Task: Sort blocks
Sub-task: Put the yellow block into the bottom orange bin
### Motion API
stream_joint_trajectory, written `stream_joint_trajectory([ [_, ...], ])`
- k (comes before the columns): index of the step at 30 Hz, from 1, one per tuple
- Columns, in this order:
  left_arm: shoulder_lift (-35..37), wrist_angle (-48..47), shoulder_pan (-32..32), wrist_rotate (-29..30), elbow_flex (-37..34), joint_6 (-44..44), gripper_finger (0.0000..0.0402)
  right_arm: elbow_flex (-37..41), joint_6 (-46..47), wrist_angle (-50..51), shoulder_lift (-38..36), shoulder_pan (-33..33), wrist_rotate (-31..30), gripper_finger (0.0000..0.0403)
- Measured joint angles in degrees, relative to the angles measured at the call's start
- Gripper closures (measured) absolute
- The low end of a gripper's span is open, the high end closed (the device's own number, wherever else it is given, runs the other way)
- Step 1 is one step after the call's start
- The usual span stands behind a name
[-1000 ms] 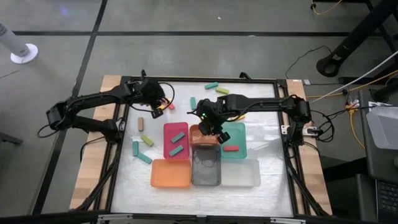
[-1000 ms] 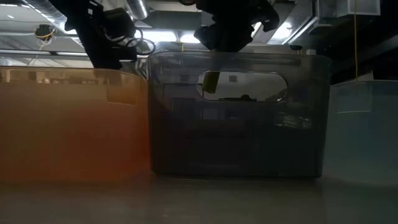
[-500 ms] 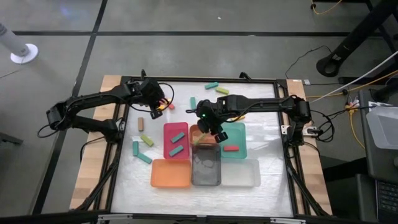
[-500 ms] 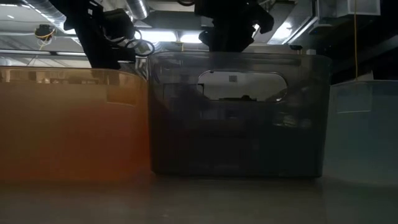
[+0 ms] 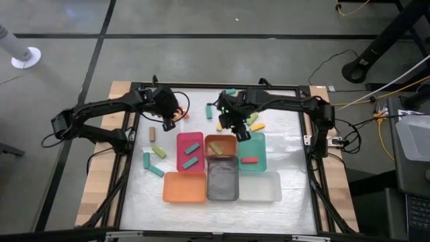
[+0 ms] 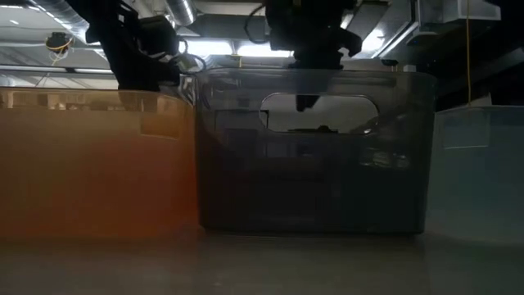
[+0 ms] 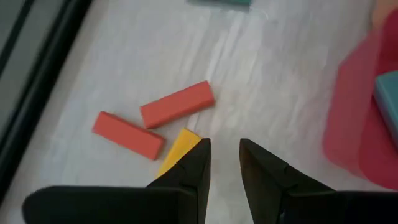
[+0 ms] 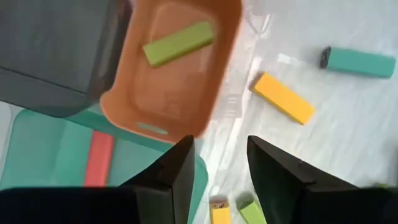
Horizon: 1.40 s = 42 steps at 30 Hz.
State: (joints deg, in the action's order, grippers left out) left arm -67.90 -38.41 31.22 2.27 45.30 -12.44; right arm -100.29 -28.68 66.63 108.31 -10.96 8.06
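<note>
My right gripper (image 8: pixel 221 155) hangs open and empty over the table just beyond the brown-orange tray's far rim (image 5: pixel 220 138). A lime block (image 8: pixel 178 42) lies flat in that tray. A yellow block (image 8: pixel 283 98) and a teal block (image 8: pixel 359 62) lie on the table near it. My left gripper (image 7: pixel 225 155) is low over the table's far left part, narrowly open, with bare table between its fingers. A yellow block (image 7: pixel 180 149) lies just outside one finger; whether they touch I cannot tell. Two red blocks (image 7: pixel 177 104) lie ahead of it.
Six trays stand in two rows mid-table: red (image 5: pixel 190 151) with two teal blocks, brown-orange, teal (image 5: pixel 254 144) with a red block (image 5: pixel 250 160); nearer, orange (image 5: pixel 184 187), grey (image 5: pixel 222 180), clear (image 5: pixel 260 187). Loose blocks lie at the left (image 5: pixel 156 171) and far (image 5: pixel 230 92) sides.
My right gripper held a lime block above the brown-orange tray, let it go, and the block now lies in the tray. The gripper then moved toward the table's far edge, off the tray.
</note>
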Motion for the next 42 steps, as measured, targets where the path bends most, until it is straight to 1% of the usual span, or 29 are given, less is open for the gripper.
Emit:
stream_joint_trajectory([
  [4,-3.54,0.04,0.02,-0.03,0.0,-2.33,0.0327,0.0,-0.03,0.5,0.0,-2.75,0.8,0.0256],
  [11,-11.8,0.25,0.0,0.21,0.0,-11.41,0.0327,0.0,-0.05,2.4,0.0,-7.31,1.02,0.0256],
  [14,-14.86,1.19,0.0,2.61,0.0,-14.91,0.0327,0.0,-0.05,2.3,0.0,-8.89,1.02,0.0256],
  [17,-17.37,2.97,0.19,5.63,0.0,-16.64,0.0327,0.0,-0.05,2.26,0.0,-10.04,1.02,0.0256],
  [20,-19.43,4.7,1.03,6.09,0.0,-18.18,0.0327,0.0,-0.07,2.09,0.0,-10.57,1.05,0.0256],
  [26,-20.59,6.97,2.83,6.29,0.13,-17.78,0.0327,0.0,-0.11,2.02,0.0,-10.45,1.04,0.0256],
  [35,-20.35,6.05,2.54,6.5,0.61,-17.86,0.0327,0.0,-0.29,0.08,0.0,-10.45,1.04,0.0256],
  [38,-20.35,6.35,2.58,7.64,0.74,-18.91,0.0327,0.0,-0.31,-0.43,0.0,-10.45,1.36,0.0256],
  [42,-20.35,6.14,2.6,7.86,0.76,-18.27,0.0326,0.0,-0.31,-0.52,-0.01,-10.45,1.63,0.0256],
])
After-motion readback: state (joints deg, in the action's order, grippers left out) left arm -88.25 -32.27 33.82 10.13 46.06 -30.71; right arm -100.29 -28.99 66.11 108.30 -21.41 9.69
